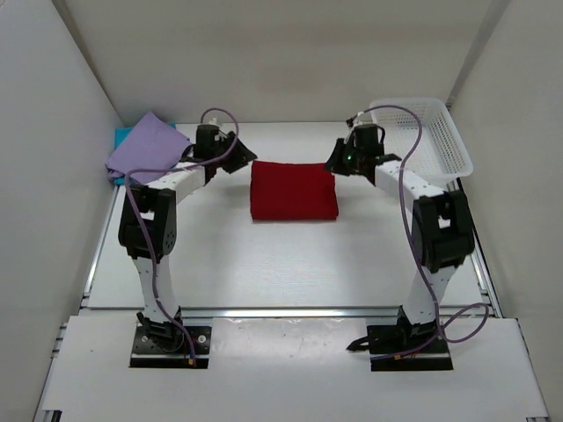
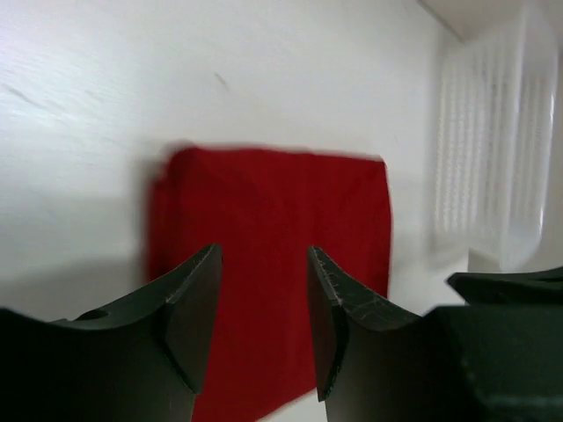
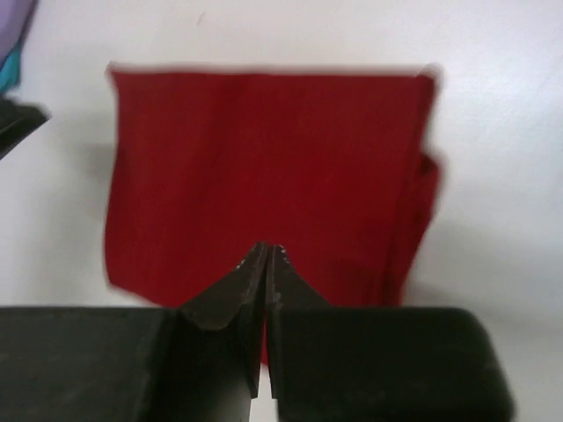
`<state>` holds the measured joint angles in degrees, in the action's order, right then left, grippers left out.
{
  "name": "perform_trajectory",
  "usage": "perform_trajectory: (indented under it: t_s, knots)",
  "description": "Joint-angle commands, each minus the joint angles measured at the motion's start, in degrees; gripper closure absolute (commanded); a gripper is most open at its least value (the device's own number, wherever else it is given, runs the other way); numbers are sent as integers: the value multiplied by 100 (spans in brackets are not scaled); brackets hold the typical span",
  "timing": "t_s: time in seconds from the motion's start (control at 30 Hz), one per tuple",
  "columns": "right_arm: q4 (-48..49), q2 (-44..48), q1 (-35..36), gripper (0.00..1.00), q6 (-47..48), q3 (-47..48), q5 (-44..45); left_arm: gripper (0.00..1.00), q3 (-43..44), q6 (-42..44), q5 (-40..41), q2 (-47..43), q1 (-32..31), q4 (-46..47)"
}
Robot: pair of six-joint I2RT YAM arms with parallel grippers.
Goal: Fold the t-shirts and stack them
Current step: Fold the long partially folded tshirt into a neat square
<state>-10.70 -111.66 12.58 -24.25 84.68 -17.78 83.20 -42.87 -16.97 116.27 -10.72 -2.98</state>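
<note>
1. Mid-table (image 1: 264, 264), folded into a flat rectangle: dark red t-shirt (image 1: 294, 191).
2. At its far-left corner, fingers well apart, red cloth visible thru the gap, not gripped: L claw (image 2: 262, 255).
3. At its far-right corner, tips together w/ barely a slit: R claw (image 3: 267, 249).
4. Far-left table corner: lavender t-shirt (image 1: 148, 145) lying over teal t-shirt (image 1: 121, 136), only a sliver of teal showing.
5. Far-right corner, apart from red shirt: white mesh basket (image 1: 422, 132).
</note>
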Motion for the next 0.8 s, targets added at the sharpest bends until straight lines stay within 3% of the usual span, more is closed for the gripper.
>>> perform_trajectory:
  t_s: [0.0, 0.1, 0.23, 0.4, 0.53, 0.67, 0.77]
  knots:
    - [1006, 951, 324, 99, -132, -1189, 127, 47, -636, 16, -88, -578, -798, 613]
    - [1745, 1224, 342, 100, -405, -2462, 55, 49, -1207, -203, -113, -500, -976, 965]
    - [2063, 1138, 263, 100, -519, -3212, -68, 53, -2182, -388, -35, -517, -1020, 1343]
    - [2414, 1216, 122, 100, -651, -3967, -173, 50, -3572, -924, -131, -1061, -897, 2485]
    - [2265, 1602, 174, 100, -598, -4065, -208, 47, -4268, -1030, -175, -1597, -896, 2750]
    - [2037, 1884, 307, 100, -528, -3549, -85, 47, -4102, -794, -53, -2054, -774, 2435]
    - [1844, 1483, 421, 100, -414, -2942, -120, 47, -3690, -548, 281, -2109, -756, 2067]
